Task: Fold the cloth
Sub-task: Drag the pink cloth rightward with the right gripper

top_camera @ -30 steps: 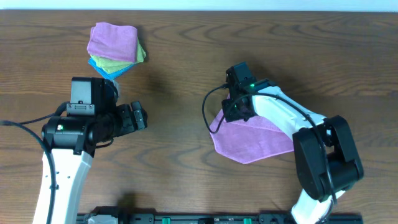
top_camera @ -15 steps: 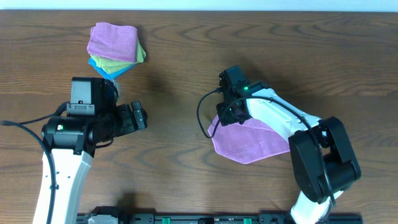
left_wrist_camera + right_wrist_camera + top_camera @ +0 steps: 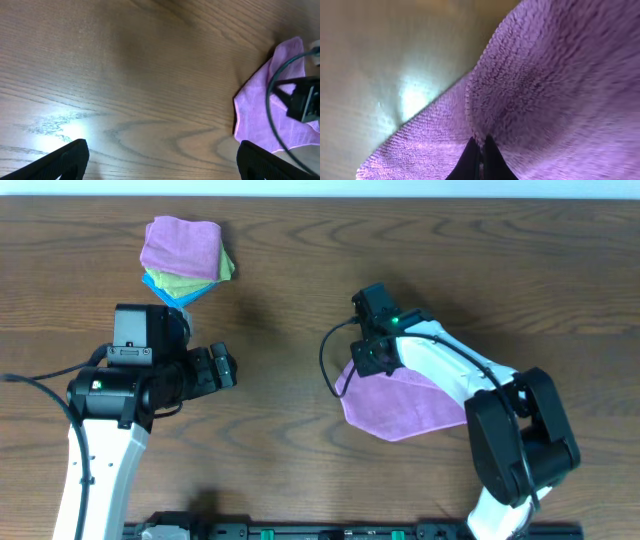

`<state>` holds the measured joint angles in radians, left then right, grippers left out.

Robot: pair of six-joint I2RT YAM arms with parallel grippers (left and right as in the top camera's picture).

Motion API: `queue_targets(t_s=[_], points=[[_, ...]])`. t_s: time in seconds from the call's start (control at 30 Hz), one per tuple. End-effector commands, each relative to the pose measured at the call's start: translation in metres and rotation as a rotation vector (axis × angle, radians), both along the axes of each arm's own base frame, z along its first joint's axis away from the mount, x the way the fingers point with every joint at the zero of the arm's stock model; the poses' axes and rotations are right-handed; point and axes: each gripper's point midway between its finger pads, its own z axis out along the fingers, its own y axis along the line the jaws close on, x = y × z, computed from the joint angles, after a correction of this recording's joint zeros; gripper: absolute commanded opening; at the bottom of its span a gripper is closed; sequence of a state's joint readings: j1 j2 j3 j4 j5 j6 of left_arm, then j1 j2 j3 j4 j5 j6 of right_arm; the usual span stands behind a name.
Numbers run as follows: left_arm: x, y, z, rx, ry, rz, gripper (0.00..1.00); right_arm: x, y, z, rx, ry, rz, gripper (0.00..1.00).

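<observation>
The purple cloth (image 3: 405, 405) lies on the tabletop (image 3: 290, 440) near me, right of centre. My right pincer (image 3: 480, 152) is clamped tight on a raised fold at its far left edge. My left pincer (image 3: 226, 367) hangs wide apart over bare wood to the left. Far left sits a stack of folded cloths (image 3: 185, 252)

Open wood of the table (image 3: 285, 310) was noted between the left gripper (image 3: 222, 367), its jaws spread, and the purple cloth (image 3: 400, 408), leaving a wide lane. The far-left area was taken up by a stack of folded cloths (image 3: 185, 252). The cloth's left edge was crowded by the right gripper (image 3: 368, 360), pinched onto it, and a black cable loop (image 3: 327, 365). Its right side was overlain by the right arm (image 3: 520, 435).
</observation>
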<state>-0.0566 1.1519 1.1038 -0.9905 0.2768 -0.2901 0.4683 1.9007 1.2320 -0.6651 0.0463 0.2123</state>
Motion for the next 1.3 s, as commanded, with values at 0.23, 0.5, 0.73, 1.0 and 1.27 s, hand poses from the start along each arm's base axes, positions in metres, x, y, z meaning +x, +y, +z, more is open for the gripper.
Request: queue_targets(t_s=[0.23,0.5,0.73,1.0,1.27], points=[[0.003,-0.003,0.009,-0.006,-0.028,-0.021,0.96,0.062,-0.051,0.109,-0.2,-0.4,-0.171,0.01],[0.003,-0.003,0.009,-0.007,-0.029,-0.021,0.96,0.075,-0.125,0.128,-0.382,-0.459,-0.306,0.01],[0.003,-0.003,0.009,-0.007,-0.029,-0.021,0.96,0.073,-0.199,0.135,-0.501,-0.441,-0.464,0.01],[0.007,-0.004,0.011,-0.008,-0.046,-0.021,0.96,0.055,-0.247,0.132,-0.573,-0.368,-0.557,0.01],[0.009,-0.004,0.012,-0.014,-0.054,-0.011,0.96,-0.001,-0.281,0.122,-0.65,-0.218,-0.777,0.01]])
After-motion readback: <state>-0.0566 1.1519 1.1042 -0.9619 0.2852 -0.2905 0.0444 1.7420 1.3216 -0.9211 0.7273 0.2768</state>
